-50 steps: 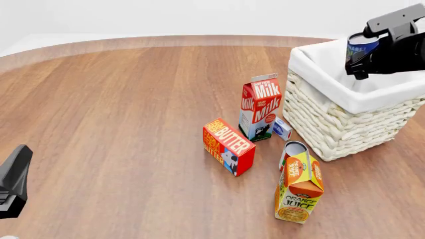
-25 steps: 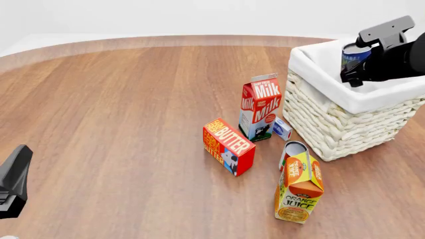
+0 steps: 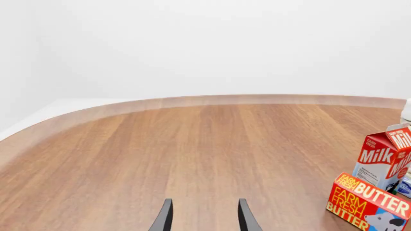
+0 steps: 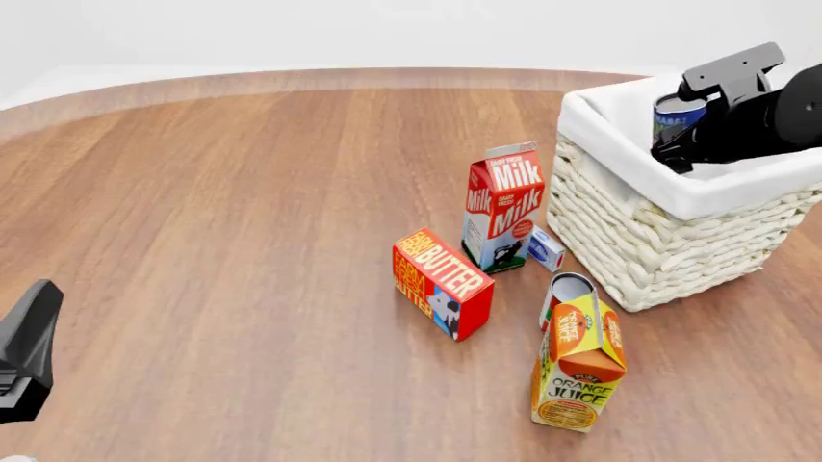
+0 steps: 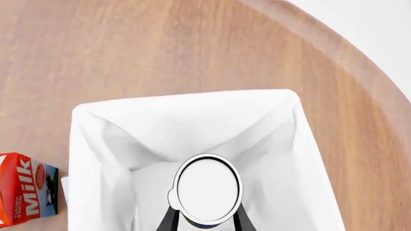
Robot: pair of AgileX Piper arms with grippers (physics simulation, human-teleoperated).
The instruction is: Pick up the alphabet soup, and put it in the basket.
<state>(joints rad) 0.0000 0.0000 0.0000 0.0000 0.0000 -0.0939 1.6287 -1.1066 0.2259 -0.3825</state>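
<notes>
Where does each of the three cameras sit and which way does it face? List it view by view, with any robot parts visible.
Front view: fixed above the arms' side, looking forward and down over the table; shows the left gripper and the right gripper holding the alphabet soup.
Left wrist view: behind the left gripper, facing low across the table.
Right wrist view: behind the right gripper, facing down into the basket.
All three share the milk carton.

Alphabet soup (image 4: 677, 108) upright, held above white-lined wicker basket (image 4: 642, 241).
</notes>
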